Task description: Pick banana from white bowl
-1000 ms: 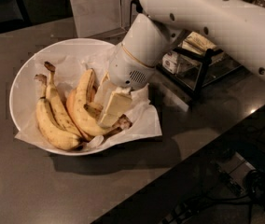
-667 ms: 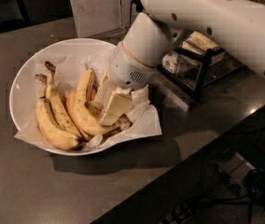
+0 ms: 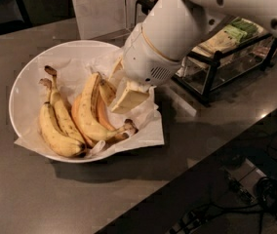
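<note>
The white bowl (image 3: 21, 82) stands on the dark counter, lined with crinkled white paper. At its left lies a joined pair of speckled bananas (image 3: 55, 126). Beside them lies a long curved yellow banana (image 3: 87, 116). My gripper (image 3: 113, 92) reaches down into the bowl's right half from the big white arm (image 3: 163, 38). Its cream fingers (image 3: 128, 100) are closed around the short stubby banana (image 3: 106, 88). That banana is tilted up, just above the long one. Its lower end is hidden by the fingers.
A black wire rack (image 3: 226, 52) with flat packets stands right of the bowl, close to the arm. A white upright box (image 3: 97, 9) stands behind the bowl. The counter's front edge runs diagonally at lower right, with cables (image 3: 270, 189) on the floor below.
The gripper has risen slightly from the bowl's floor, and the stubby banana has come up with it. The other bananas have not moved.
</note>
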`<act>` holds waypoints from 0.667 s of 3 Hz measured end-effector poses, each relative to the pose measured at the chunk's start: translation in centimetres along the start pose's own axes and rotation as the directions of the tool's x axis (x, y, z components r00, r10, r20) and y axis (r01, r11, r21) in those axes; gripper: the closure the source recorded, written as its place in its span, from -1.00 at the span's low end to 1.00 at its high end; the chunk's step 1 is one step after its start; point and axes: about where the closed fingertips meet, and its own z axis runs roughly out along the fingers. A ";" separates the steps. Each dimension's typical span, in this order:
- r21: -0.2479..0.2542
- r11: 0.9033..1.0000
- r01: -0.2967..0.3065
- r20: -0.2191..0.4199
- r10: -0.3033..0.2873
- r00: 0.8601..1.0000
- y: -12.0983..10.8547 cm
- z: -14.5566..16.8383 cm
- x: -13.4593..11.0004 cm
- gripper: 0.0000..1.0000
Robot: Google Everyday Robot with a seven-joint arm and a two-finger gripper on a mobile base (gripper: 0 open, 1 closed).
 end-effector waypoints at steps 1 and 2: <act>0.130 0.990 0.060 0.011 -0.061 0.998 1.3 -3.9 -0.8 1.00; 0.295 0.950 0.106 0.021 -0.117 0.993 4.0 -8.8 -1.4 1.00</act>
